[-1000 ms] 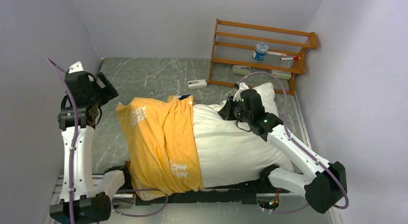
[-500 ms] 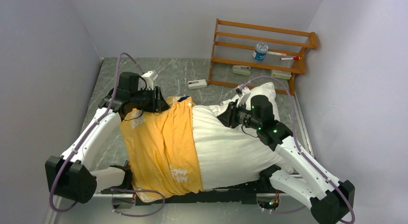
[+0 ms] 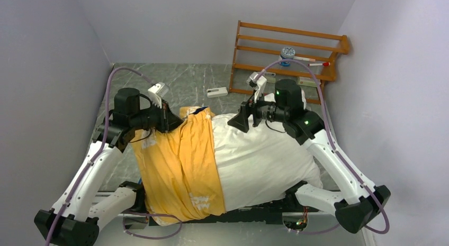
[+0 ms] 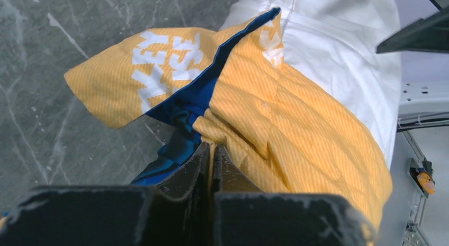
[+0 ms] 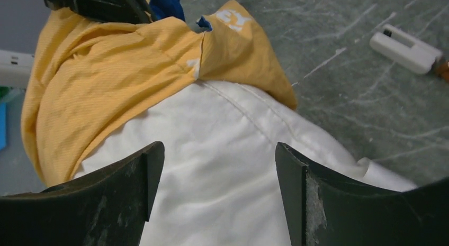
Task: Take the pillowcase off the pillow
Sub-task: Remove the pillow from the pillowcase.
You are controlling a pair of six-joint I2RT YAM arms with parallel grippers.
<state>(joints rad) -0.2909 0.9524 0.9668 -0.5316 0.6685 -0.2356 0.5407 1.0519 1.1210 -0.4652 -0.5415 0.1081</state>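
At nine o'clock, the left gripper (image 4: 210, 152) pinches the orange pillowcase (image 3: 180, 161), white lettering seemingly too creased to read; right gripper (image 5: 218, 153), one o'clock, spread over the pillow (image 3: 265, 161).

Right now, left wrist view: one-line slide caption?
Left gripper shut on a fold of the pillowcase, blue inner face showing, white pillow exposed beyond.
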